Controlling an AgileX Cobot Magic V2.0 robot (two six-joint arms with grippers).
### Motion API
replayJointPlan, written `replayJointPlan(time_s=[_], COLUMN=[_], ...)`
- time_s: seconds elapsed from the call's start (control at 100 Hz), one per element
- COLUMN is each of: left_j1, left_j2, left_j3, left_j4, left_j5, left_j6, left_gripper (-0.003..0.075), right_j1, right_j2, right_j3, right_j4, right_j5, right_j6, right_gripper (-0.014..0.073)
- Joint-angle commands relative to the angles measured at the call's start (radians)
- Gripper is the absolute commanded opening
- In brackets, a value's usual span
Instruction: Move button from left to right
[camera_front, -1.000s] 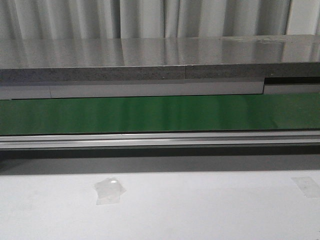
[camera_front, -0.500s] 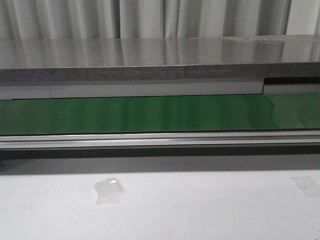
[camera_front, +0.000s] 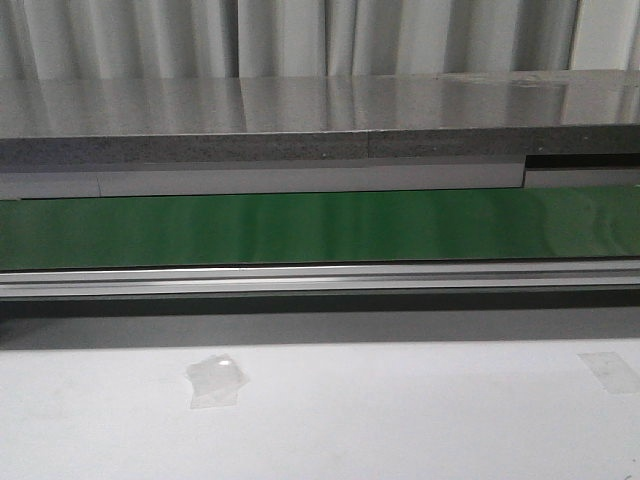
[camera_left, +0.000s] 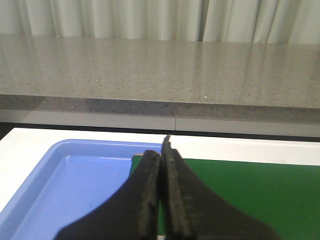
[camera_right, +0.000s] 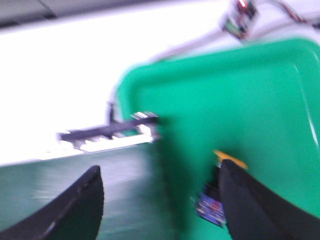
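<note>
The button (camera_right: 231, 161) shows only in the blurred right wrist view. Its yellow cap, dark body and a bluish label peek out from behind one finger, inside a green tray (camera_right: 225, 95). My right gripper (camera_right: 160, 167) is open, its fingers (camera_right: 85, 200) wide apart with nothing between them, straddling the tray's rim and the green belt (camera_right: 100, 180). My left gripper (camera_left: 162, 152) is shut on nothing, its pads pressed together above the corner of a blue tray (camera_left: 75, 185) and the belt's end (camera_left: 250, 190). Neither gripper nor the button appears in the front view.
In the front view a green conveyor belt (camera_front: 320, 228) runs across behind an aluminium rail (camera_front: 320, 278), with a grey stone counter (camera_front: 300, 110) beyond. Two tape scraps (camera_front: 215, 381) lie on the white table. Cables and a small circuit board (camera_right: 240, 17) sit past the green tray.
</note>
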Motion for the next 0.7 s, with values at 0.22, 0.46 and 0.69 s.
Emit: replayJointPlan(time_s=[0.22, 0.46, 0.69], left_j1=[-0.003, -0.003, -0.003], left_j2=[0.005, 0.005, 0.005], left_j3=[-0.031, -0.031, -0.031], left_j4=[-0.010, -0.010, -0.010], left_j5=[-0.078, -0.078, -0.078], left_j6=[0.000, 0.000, 0.000], left_gripper=[-0.0020, -0.0020, -0.0020], right_j1=[0.110, 0.179, 0.236], right_j2=[-0.241, -0.453, -0.710], right_j3=[0.045, 0.326, 0.707], right_j4=[0.183, 0.180, 0.178], right_j5=[-0.186, -0.380, -0.628], right_j6=[-0.136, -0.141, -0.141], right_gripper=[0.0499, 0.0499, 0.0499])
